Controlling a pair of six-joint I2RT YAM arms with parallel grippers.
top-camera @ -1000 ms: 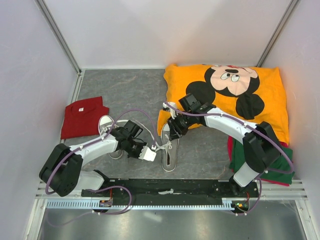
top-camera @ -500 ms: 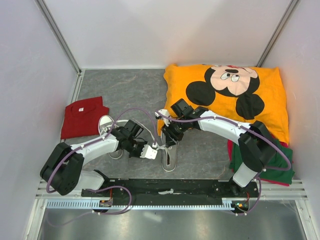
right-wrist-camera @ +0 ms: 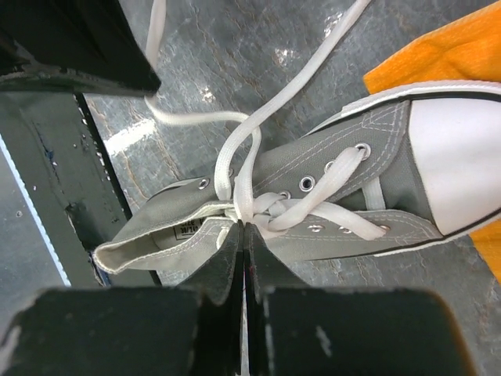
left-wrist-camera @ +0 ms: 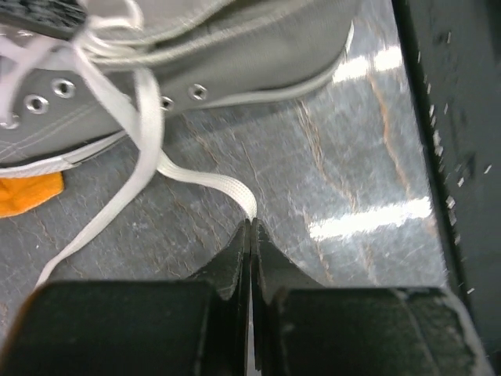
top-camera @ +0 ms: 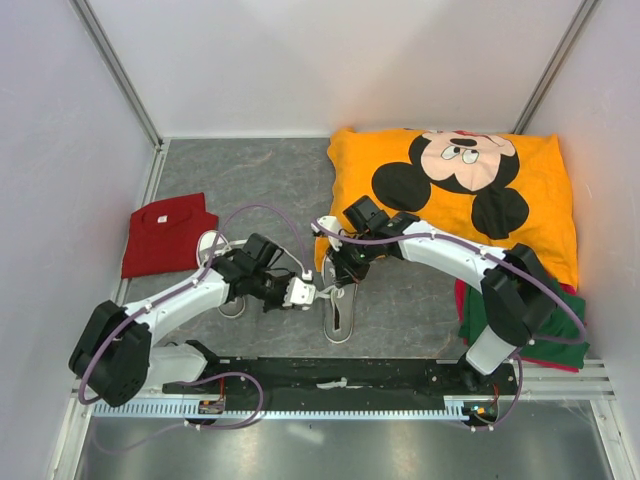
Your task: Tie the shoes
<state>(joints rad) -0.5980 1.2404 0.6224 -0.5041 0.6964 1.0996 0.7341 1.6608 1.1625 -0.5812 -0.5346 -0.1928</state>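
With both pairs of jaws closed, the left gripper (left-wrist-camera: pixel 250 229) is pinching a lace end (left-wrist-camera: pixel 205 182) and the right gripper (right-wrist-camera: pixel 244 232) is pinching the crossed laces (right-wrist-camera: pixel 270 213) atop the shoe (right-wrist-camera: pixel 387 137).

Your top external camera hangs high above and behind the arm bases, looking down on the whole mottled grey tabletop (top-camera: pixel 250 180). Your left wrist camera sits low and very near, facing along a white lace (left-wrist-camera: pixel 205 181) to the side of a grey canvas sneaker (left-wrist-camera: pixel 250 47), while your right wrist camera looks steeply down on that sneaker from close above; all three share it and the edge of the orange cartoon-mouse cloth (top-camera: pixel 450 220)
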